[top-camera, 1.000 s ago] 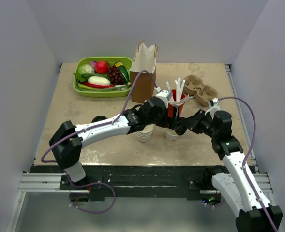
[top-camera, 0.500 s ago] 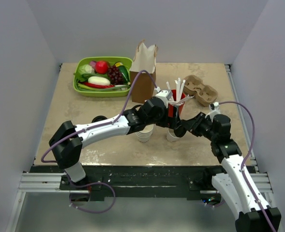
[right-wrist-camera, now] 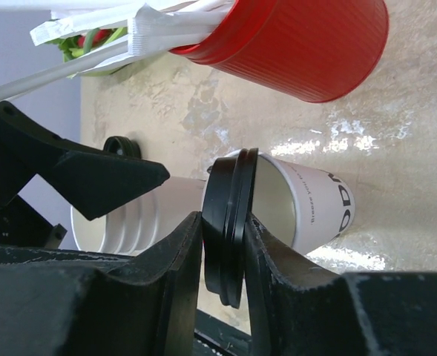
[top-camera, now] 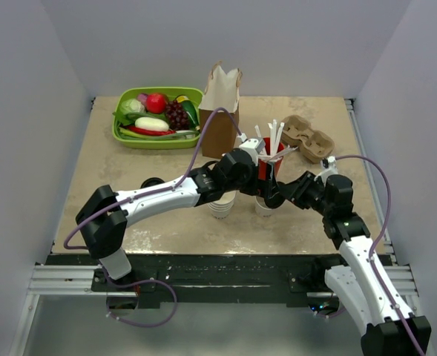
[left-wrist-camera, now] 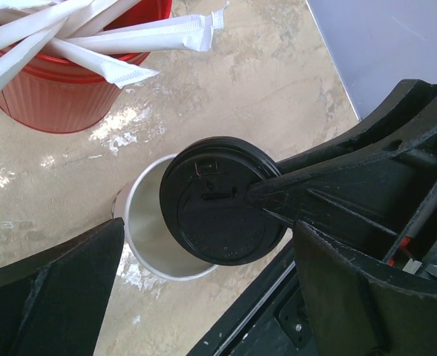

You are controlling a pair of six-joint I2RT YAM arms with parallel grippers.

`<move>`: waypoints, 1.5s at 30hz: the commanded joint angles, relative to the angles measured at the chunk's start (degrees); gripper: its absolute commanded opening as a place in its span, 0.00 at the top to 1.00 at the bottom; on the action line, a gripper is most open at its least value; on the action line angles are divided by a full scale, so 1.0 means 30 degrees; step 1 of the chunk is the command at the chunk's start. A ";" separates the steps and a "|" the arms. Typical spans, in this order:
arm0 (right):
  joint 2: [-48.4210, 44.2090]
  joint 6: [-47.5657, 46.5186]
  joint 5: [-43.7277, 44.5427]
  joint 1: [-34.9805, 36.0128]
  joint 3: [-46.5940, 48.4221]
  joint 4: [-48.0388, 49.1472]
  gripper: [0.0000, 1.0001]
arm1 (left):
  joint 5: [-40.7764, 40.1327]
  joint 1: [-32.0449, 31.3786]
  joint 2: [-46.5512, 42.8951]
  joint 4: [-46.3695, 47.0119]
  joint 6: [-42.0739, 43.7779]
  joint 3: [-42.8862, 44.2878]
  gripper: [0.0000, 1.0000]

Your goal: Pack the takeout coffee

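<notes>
- Right tool of mine is clenched on the black lid, pinching it by its edge between both fingers.
- My grip holds the lid tilted above the white cup; it is not seated, and part of the cup's mouth shows uncovered.
- That cup stands upright on the counter, just beside the red cup of wrapped straws and next to the stack of lidless cups.
- My left tool hangs above the cup, jaws spread wide and grasping nothing, one finger showing on either side of cup and lid.
- Farther back stands the brown bag.
</notes>
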 commanded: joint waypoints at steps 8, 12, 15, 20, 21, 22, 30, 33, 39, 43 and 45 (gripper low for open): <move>0.0599 -0.0831 0.1556 -0.0106 0.1120 -0.1223 0.60 | -0.0591 -0.0068 0.0262 -0.1543 -0.0660 0.0550 0.00; 0.0424 -0.1563 0.2348 -0.0135 0.1444 -0.1755 0.59 | -0.1000 -0.0039 0.0525 -0.1516 -0.0953 0.0638 0.00; 0.0540 -0.1623 0.2262 -0.0135 0.1474 -0.1785 0.58 | -0.0797 -0.0009 0.0847 -0.1545 -0.1012 0.0843 0.00; 0.1097 -0.1711 0.1910 -0.0106 0.1240 -0.1725 0.57 | -0.0385 0.0020 0.1258 -0.1573 -0.1012 0.1106 0.04; 0.1127 -0.1798 0.1910 -0.0135 0.1239 -0.1755 0.56 | -0.0415 0.0049 0.1317 -0.1604 -0.1041 0.1136 0.04; 0.1127 -0.1828 0.1910 -0.0135 0.1181 -0.1784 0.56 | -0.0473 0.0049 0.1346 -0.1662 -0.1041 0.1166 0.05; 0.1360 -0.2472 0.1471 -0.0106 0.1035 -0.1492 0.53 | 0.0141 0.0342 0.1434 -0.0990 -0.1802 0.0727 0.07; 0.1798 -0.2823 0.1238 -0.0106 0.0976 -0.1433 0.49 | 0.0609 0.0576 0.1463 -0.0579 -0.2095 0.0492 0.09; 0.2444 -0.3497 0.0241 -0.0135 0.0917 -0.0380 0.46 | 0.1371 0.0840 0.1668 0.0036 -0.2242 0.0199 0.11; 0.2767 -0.3673 -0.0171 -0.0135 0.0946 -0.0085 0.45 | 0.1841 0.0870 0.1961 0.0184 -0.2213 0.0375 0.14; 0.2797 -0.3674 -0.0112 -0.0135 0.0918 -0.0056 0.43 | 0.1783 0.0870 0.2020 0.0008 -0.2184 0.0462 0.17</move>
